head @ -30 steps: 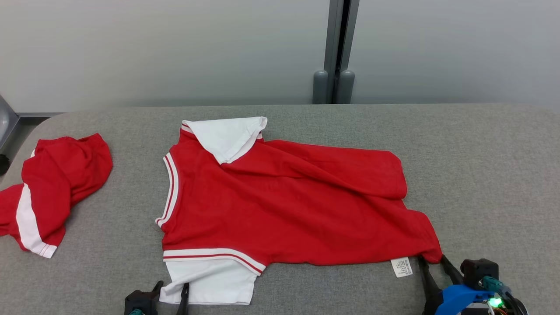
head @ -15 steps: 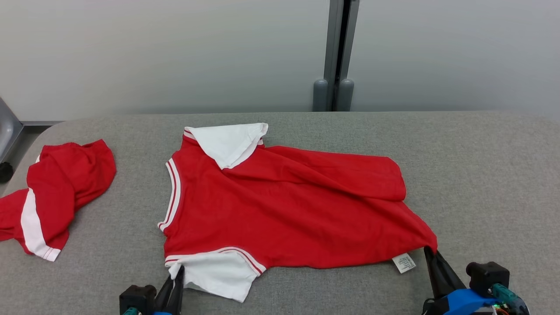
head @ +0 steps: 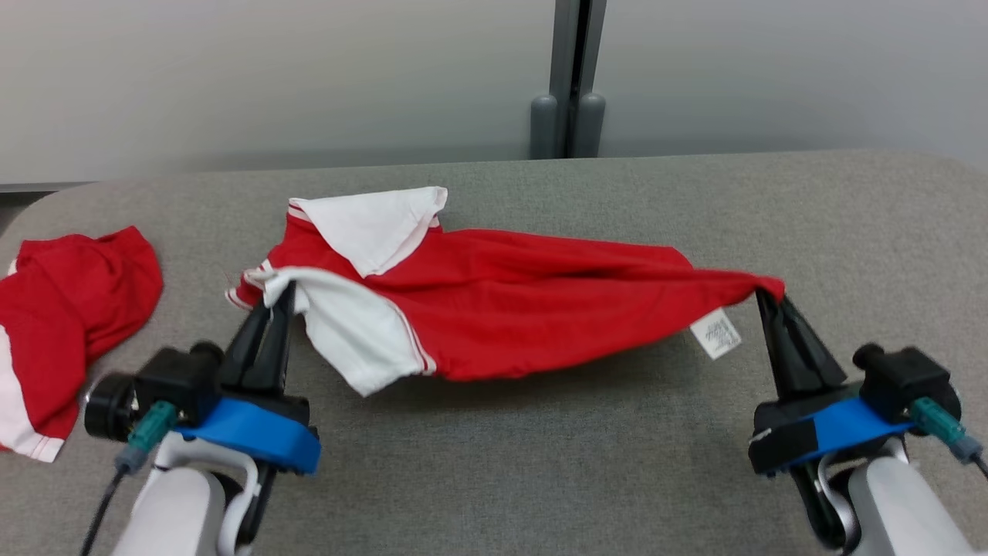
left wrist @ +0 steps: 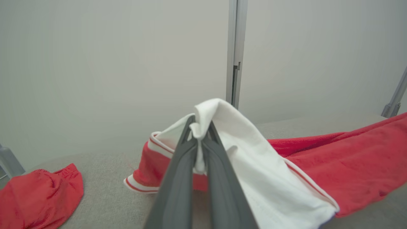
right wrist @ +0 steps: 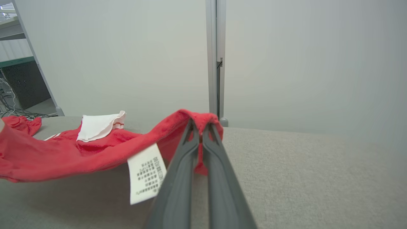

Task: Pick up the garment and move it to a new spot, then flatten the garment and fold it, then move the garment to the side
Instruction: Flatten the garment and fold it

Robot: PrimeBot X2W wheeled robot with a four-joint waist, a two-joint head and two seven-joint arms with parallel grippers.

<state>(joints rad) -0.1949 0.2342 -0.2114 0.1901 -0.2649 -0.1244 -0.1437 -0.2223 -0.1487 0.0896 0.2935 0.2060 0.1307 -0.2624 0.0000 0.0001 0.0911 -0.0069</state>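
Note:
The garment [head: 509, 309], a red jersey with white sleeves and striped trim, hangs stretched between my two grippers above the grey table, its far edge still on the surface. My left gripper [head: 279, 296] is shut on a white sleeve corner [left wrist: 198, 127]. My right gripper [head: 766, 297] is shut on the red hem corner [right wrist: 200, 122], a white care label [right wrist: 146, 173] dangling beside it. The lettering is visible.
A second red cloth with a white stripe [head: 62, 316] lies crumpled at the table's left end. The grey padded table [head: 849, 232] reaches back to a pale wall with a grey post [head: 567, 77]. Open surface lies to the right and front.
Both grippers closed on the jersey's near corners and lifted them up and away from me, folding the near edge over. The head camera shifted too.

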